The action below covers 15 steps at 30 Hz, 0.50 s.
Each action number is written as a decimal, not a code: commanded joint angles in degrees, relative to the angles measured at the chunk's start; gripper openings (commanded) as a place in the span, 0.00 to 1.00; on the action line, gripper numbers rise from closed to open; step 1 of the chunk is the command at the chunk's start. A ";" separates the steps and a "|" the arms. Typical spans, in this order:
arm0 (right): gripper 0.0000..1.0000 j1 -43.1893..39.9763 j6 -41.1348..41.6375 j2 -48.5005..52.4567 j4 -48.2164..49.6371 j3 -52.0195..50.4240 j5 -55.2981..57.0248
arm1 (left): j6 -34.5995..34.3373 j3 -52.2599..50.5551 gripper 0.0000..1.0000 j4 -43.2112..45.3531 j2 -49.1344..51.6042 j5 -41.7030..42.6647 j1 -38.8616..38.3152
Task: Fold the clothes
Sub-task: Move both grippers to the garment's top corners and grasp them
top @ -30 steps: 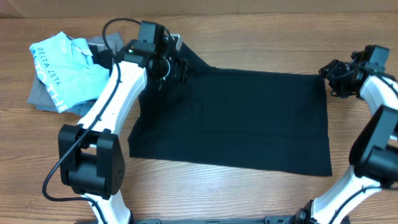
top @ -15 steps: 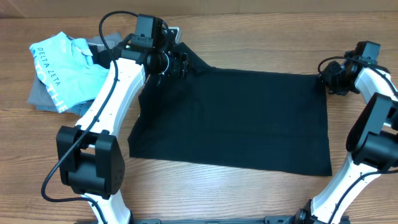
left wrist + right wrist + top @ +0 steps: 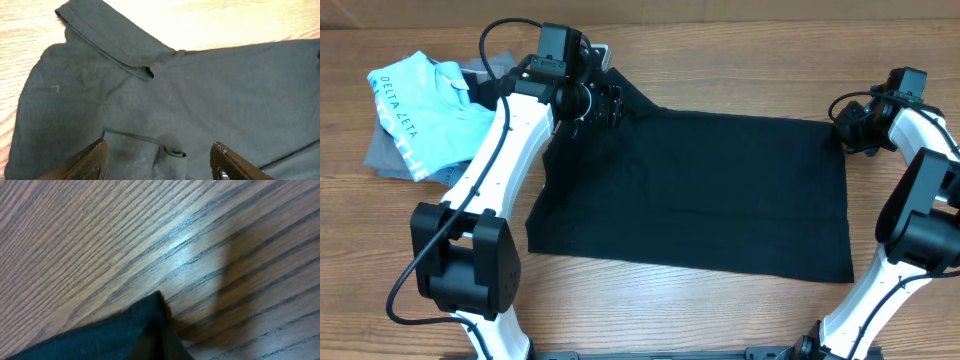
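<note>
Well, I saw the black garment (image 3: 700, 190) spread flat across the middle of the counter (image 3: 720, 60). My left pincer (image 3: 608, 105) hung wide open over the sleeve at its upper left, gripping nothing. My right pincer (image 3: 847, 123) was clamped shut on the garment's far right corner. A light blue shirt (image 3: 420, 105) lay off to the left.

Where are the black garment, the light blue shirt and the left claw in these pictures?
black garment (image 3: 700, 190), overhead view, middle of the spread cloth.
light blue shirt (image 3: 420, 115), overhead view, middle of its front.
left claw (image 3: 159, 146), left wrist view, midway between its open fingertips.
</note>
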 commanded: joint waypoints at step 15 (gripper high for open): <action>0.04 0.15 1.55 -8.66 -6.62 1.33 0.15 | 1.33 1.05 0.79 9.75 10.45 -0.87 0.72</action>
